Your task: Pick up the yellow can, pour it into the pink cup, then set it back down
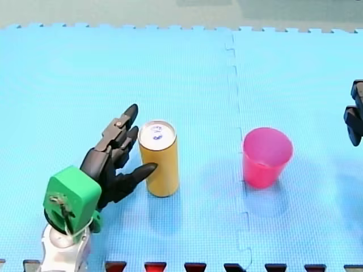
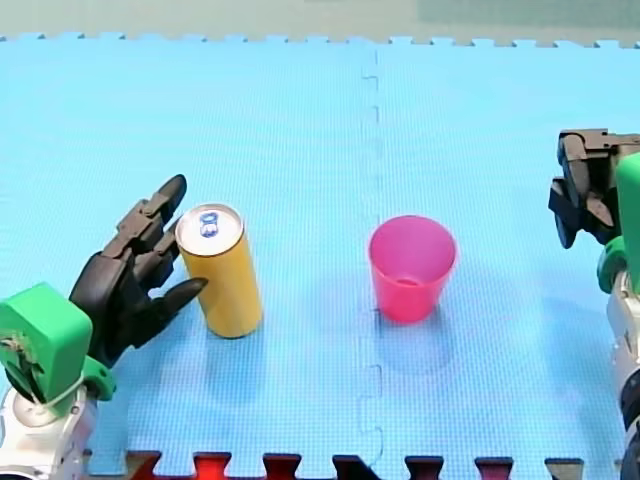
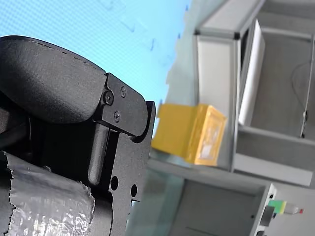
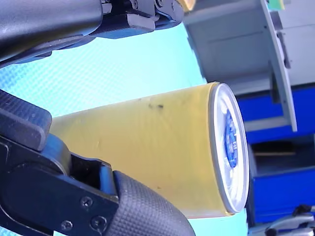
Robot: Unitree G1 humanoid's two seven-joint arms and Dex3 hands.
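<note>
While left hand (image 1: pixel 116 156) stands wide and empty just beside it, yellow can (image 1: pixel 159 158): stiff, smooth, probably slippery and dentable; grasp mid-body; right hand (image 2: pixel 585 190) beyond pink cup (image 1: pixel 266 157), state unclear.

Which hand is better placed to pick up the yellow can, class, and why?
Left. The left hand is open right beside the can. The right hand is at the right edge of the mat, with the cup between it and the can.
</note>
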